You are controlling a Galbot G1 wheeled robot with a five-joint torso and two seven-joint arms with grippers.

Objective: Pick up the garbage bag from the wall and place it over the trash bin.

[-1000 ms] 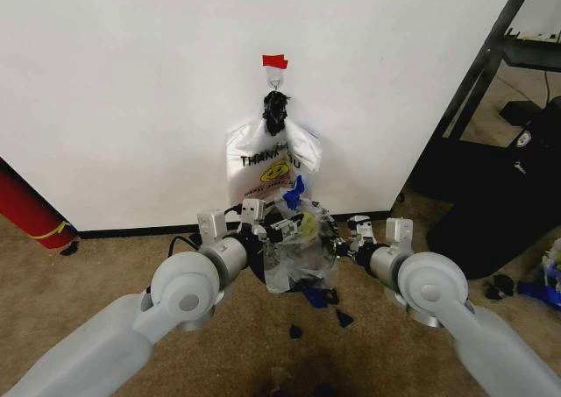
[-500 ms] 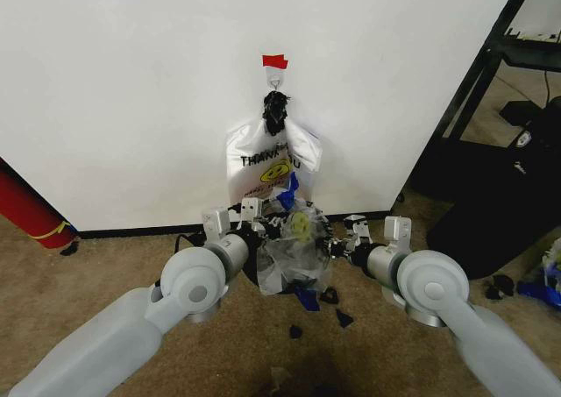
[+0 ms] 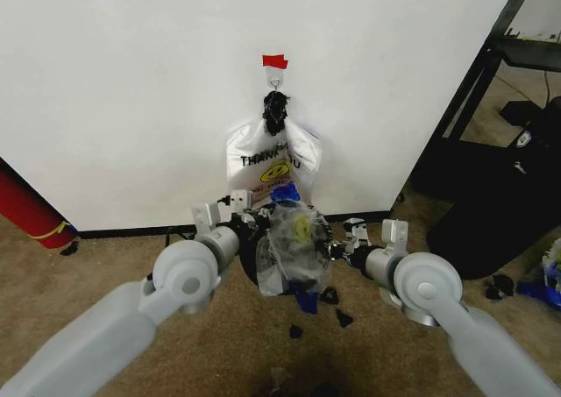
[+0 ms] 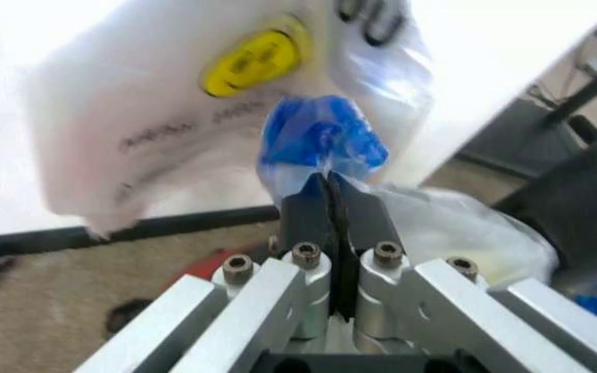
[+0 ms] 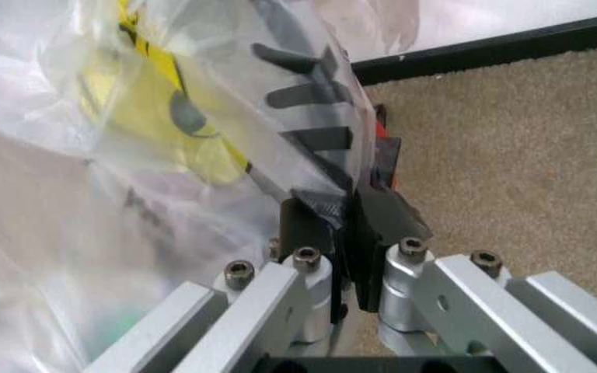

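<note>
Below the white wall (image 3: 131,81), both grippers, left gripper (image 4: 329,194) and right gripper (image 5: 353,203), pinch the crinkly translucent smiley-print garbage bag (image 3: 294,248) at its 11 and 3 o'clock edges over the black mesh trash bin (image 3: 254,258); draping underway, next likely pulling the rim down.

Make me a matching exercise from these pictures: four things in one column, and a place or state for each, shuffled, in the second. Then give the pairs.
Things
1. garbage bag
2. THANK YOU bag
3. red tape strip
4. left gripper

Places or states
A. stuck on the wall above the hook
B. shut on a blue patch of plastic
C. hanging from the hook under a black knot
D. held between both grippers, low in front of the wall

The right gripper pinches the garbage bag's other side.

Pairs: 1-D, 2-C, 3-A, 4-B
</note>
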